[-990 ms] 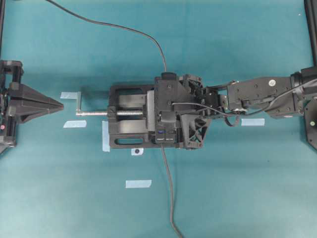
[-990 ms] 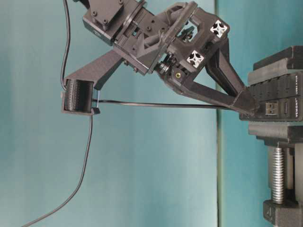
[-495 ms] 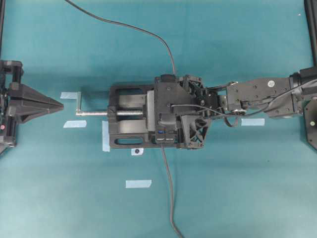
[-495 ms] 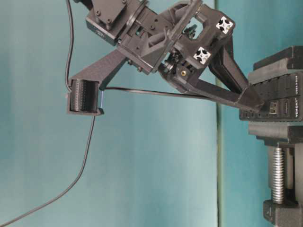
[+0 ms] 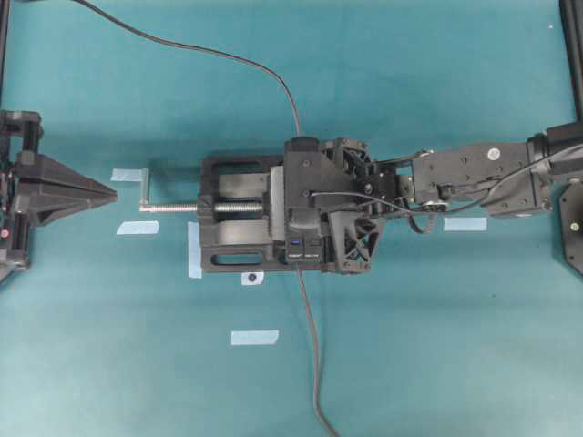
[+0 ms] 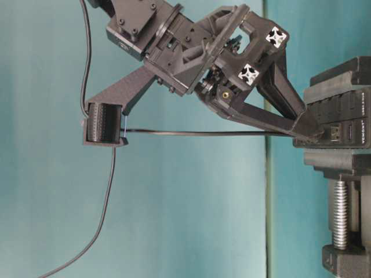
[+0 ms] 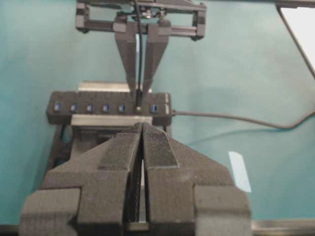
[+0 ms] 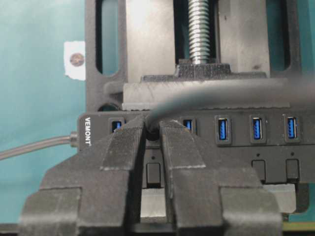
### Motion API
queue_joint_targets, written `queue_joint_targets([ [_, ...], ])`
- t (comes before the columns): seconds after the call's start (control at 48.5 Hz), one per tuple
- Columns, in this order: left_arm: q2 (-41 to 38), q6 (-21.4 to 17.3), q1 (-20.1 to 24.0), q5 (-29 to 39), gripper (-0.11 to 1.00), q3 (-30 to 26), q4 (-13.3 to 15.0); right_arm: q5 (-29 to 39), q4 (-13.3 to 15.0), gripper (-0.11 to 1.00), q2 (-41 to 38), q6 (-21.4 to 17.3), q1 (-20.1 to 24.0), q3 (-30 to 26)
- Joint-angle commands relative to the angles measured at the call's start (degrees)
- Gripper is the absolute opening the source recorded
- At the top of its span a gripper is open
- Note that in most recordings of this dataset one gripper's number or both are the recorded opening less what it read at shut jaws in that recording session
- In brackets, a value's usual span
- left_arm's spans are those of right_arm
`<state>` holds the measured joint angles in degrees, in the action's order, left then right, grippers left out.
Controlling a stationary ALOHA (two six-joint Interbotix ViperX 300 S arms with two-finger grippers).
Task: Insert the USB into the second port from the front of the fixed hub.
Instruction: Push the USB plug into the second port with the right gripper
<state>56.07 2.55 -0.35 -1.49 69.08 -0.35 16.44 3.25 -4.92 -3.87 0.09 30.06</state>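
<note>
the right gripper (image 8: 153, 129) reaches in over the black vise (image 5: 239, 218) and has its fingers (image 8: 123, 147) nearly closed, pinching the usb (image 8: 153, 132) between the tips. the plug itself is mostly hidden by the pads; from the right wrist view it sits at the face of the fixed hub (image 8: 256, 142), at the second blue port in from the end marked vemont, between the first port and the third. whether it is fully seated cannot be told. in the table-level view the fingertips meet right at the hub's front edge (image 6: 342, 124), just beside the end port. the thin dark cable (image 6: 197, 132) runs back level from the tips to a black ribbed block (image 6: 103, 123) under the arm, then hangs down and away to the lower left. in the overhead view the same cable arcs off toward the top left of the teal counter (image 5: 437, 346).

the hub lies clamped in the vise jaws, its own lead (image 5: 312, 355) trailing off toward the bottom edge of the overhead view.

the left gripper (image 7: 142, 135) rests well apart at the left side, its fingers pressed together on nothing, pointing at the vise handle (image 5: 146, 187). a few strips of pale tape (image 5: 254, 337) are stuck to the counter.
</note>
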Motion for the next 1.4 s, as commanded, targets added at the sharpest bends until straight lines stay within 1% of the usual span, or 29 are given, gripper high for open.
queue_joint_targets([
  [0.0,-0.18,0.09,0.09,-0.26,0.0,-0.97,-0.09,0.0,0.09,0.09,0.35,0.53,0.0,-0.97],
  [0.928,-0.26,0.09,0.09,-0.26,0.0,-0.88,-0.09,4.13,0.09,0.09,-1.23,0.35,0.79,-0.97],
  [1.382,-0.18,0.09,0.09,-0.26,0.0,-0.79,-0.09,4.13,0.09,0.08,-1.67,0.35,1.14,-0.79],
])
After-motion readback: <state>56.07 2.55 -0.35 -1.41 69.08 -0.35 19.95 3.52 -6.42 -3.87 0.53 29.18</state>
